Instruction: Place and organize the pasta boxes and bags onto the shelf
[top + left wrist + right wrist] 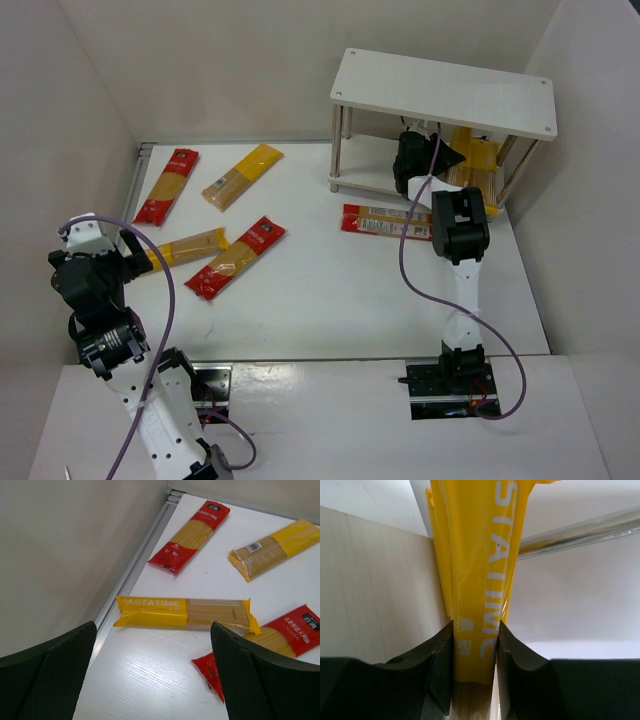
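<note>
The white two-tier shelf with metal legs (445, 90) stands at the far right of the white table (330, 310). Between its tiers, under the top board, sits a yellow plastic spaghetti pack (478, 160), pinched between the fingers of the black right gripper (475, 645). Just near of the shelf lies a red flat pasta bag (385, 222). Four packs lie on the left half: a long red plastic bag (167, 186) far left, a yellow-ended clear bag (242, 176) to its right, a yellow PASTATIME pack (190, 246) nearer — and a red-ended clear bag (237, 257) just beside that one's right end.

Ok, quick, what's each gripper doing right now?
Left gripper: open, holding nothing.
Right gripper: shut on a yellow pasta pack.
</note>
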Motion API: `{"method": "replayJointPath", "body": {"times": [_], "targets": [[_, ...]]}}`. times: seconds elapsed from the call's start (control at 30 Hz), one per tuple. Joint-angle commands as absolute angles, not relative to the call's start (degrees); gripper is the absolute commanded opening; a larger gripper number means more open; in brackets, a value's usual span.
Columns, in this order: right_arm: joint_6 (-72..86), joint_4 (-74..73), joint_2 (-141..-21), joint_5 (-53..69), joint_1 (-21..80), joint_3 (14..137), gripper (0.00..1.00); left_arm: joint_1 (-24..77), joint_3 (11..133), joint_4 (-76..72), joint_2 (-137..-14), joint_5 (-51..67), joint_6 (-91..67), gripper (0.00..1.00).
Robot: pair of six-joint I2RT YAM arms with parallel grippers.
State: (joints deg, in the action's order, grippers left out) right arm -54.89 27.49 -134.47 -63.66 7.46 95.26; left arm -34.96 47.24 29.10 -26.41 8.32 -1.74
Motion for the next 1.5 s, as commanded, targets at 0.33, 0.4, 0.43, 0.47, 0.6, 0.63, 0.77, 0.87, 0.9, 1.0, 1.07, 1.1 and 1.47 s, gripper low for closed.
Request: {"method": "replayJointPath", "body": {"times": [0.33,0.4,0.43,0.47,0.6,0.63,0.77,0.87,0.9,1.0,1.07,1.1,1.47], "targets": [[-56.4,28.8,-139.7,-64.3,6.6,108.3,0.01,-35.3,47.1,27.6,-26.4,9.3,-1.6,1.00],[-56.4,28.8,-140.3,-64.3,6.1,109.0,0.01,-35.9,47.1,27.6,-26.4,9.3,-1.6,1.00],[-56.4,28.8,-140.3,-64.3,6.1,109.7,0.01,-35.9,47.1,27.6,-26.4,9.3,-1.6,1.00],[-56.4,28.1,-140.9,-64.3,6.1,110.2,0.01,-35.9,47.1,27.6,-26.4,9.3,-1.6,1.00],[-56.4,27.6,-141.4,-64.3,5.5,110.8,0.12,-35.9,47.1,27.6,-26.4,9.3,-1.6,1.00],[-56.4,27.6,-141.4,-64.3,4.9,110.8,0.14,-35.9,47.1,27.6,-26.4,9.3,-1.6,1.00],[-57.0,27.1,-141.9,-64.3,4.3,111.4,0.22,-35.9,47.1,27.6,-26.4,9.3,-1.6,1.00],[-57.5,27.1,-141.9,-63.6,4.3,111.4,0.29,-35.9,47.1,27.6,-26.4,9.3,-1.6,1.00],[-57.5,27.1,-141.9,-63.6,4.3,111.9,0.29,-35.9,47.1,27.6,-26.4,9.3,-1.6,1.00],[-58.1,27.1,-142.5,-63.1,3.8,111.9,0.34,-35.9,47.1,27.6,-26.4,8.8,-1.6,1.00],[-58.8,27.1,-142.5,-63.1,3.8,111.9,0.43,-35.9,47.1,27.6,-26.4,8.8,-1.6,1.00],[-59.3,27.1,-142.5,-62.6,3.8,111.9,0.46,-35.9,47.1,27.6,-26.4,8.8,-1.6,1.00],[-61.0,28.3,-138.3,-58.6,3.8,105.6,0.83,-35.9,47.1,27.6,-26.4,8.8,-1.6,1.00]]}}
